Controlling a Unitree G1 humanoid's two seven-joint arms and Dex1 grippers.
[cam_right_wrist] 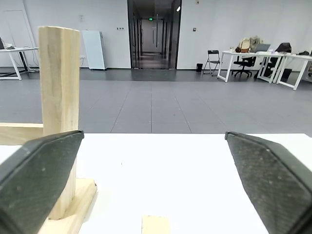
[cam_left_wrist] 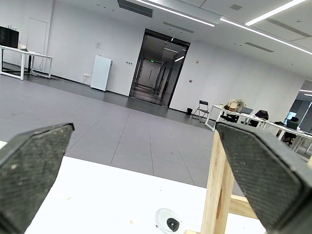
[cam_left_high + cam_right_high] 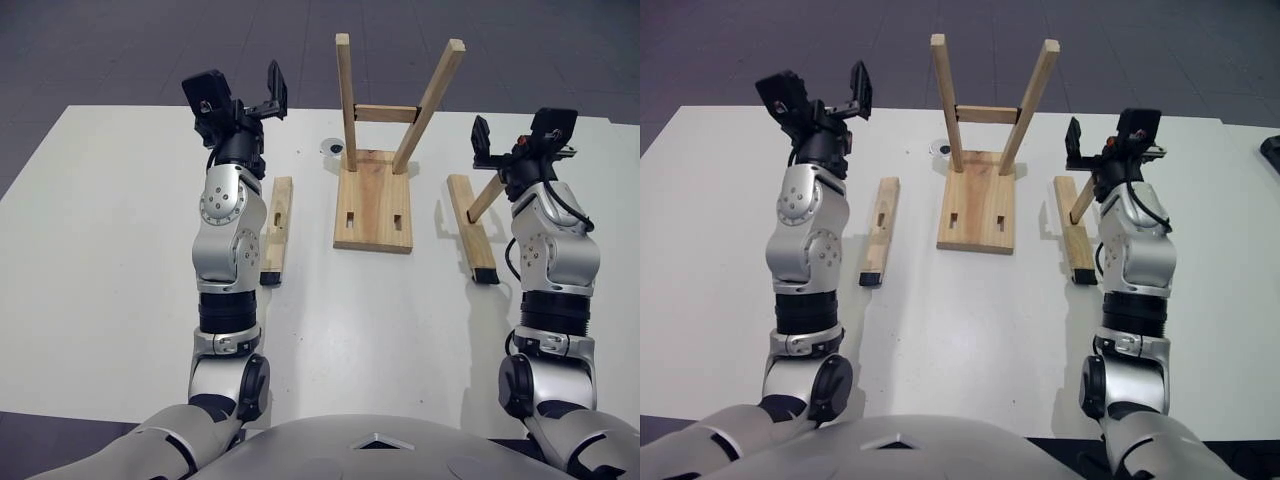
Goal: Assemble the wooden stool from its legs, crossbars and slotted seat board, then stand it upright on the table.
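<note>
between the left claw [image 3: 242,95] and right claw [image 3: 517,135], both spread wide, lies the seat board [image 3: 373,203], touching neither.

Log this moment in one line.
seat board: two legs, crossbar fitted | unfitted: left loose leg, right loose leg | left claw open | right claw open

At bench [image 3: 100,220] centre: seat board [image 3: 372,205], flat. On its far end: left standing leg [image 3: 346,100], right standing leg [image 3: 430,105], crossbar [image 3: 385,113] between them. Left of board: loose leg [image 3: 277,228], flat. Right of board: second loose leg [image 3: 470,238], flat, short bar [image 3: 484,198] tilted up from it. Round disc [image 3: 332,147] on bench, just left of standing legs.
</note>
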